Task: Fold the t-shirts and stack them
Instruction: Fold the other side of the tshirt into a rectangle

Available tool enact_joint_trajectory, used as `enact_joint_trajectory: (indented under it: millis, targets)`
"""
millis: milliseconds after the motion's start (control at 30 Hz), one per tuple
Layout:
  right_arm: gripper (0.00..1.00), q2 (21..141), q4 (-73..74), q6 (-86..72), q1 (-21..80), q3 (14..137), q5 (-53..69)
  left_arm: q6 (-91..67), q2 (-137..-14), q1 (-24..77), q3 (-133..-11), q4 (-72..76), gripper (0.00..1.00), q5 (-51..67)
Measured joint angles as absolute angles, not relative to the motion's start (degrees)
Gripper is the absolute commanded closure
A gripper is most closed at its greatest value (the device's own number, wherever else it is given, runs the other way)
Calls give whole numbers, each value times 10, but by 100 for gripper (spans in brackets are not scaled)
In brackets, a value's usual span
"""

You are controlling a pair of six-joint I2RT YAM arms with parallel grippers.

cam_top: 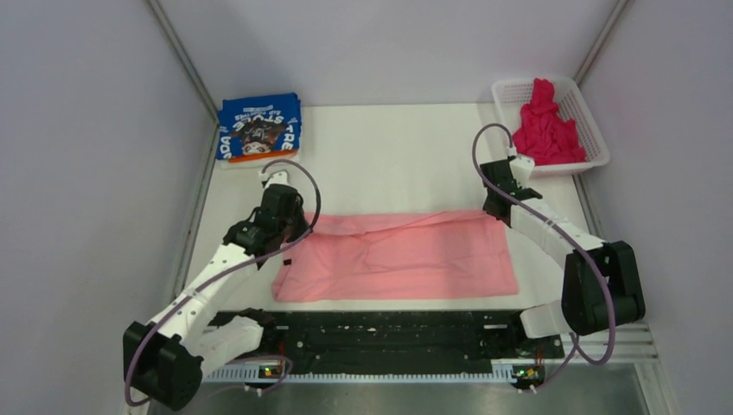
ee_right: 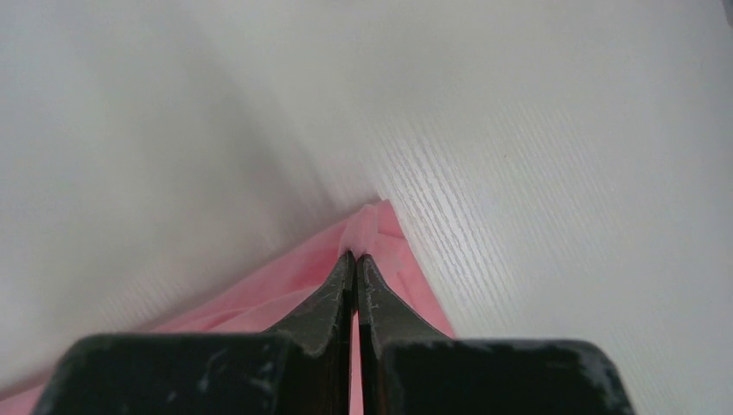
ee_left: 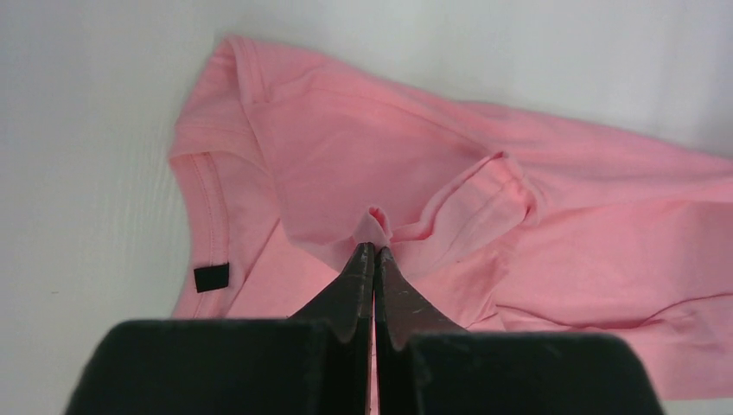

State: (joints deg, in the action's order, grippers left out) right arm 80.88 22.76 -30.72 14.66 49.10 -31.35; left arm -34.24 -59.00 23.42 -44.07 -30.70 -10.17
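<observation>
Fingers of left gripper clamp a pinch of the pink shirt; right gripper clamps its far corner. Shirt lies spread on the table. Light, limp, likely sags between grips; best held at hems and corners

White table, pink t-shirt, folded blue t-shirt, mesh basket

blue t-shirt, white lettering, partly legible

Lettering on the blue t-shirt is partly legible.
</observation>
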Motion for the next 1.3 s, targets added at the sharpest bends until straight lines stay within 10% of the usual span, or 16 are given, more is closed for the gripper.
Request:
enact_joint_trajectory:
  millis: [500,733,967,1100,1300]
  targets:
    - [94,696,260,-345,148,400,-281,-386,-483,235,-399,-348,100,-122]
    - [71,674,265,-363,148,364,-270,-421,-447,236,-341,-358,100,-94]
    - [7,651,288,-407,149,344,-280,-470,-418,237,-279,-380,49,-51]
    - [1,621,303,-425,149,345,-297,-488,-392,237,-273,-399,2,-24]
    - [1,571,312,-432,149,345,-293,-478,-387,238,-299,-389,1,8]
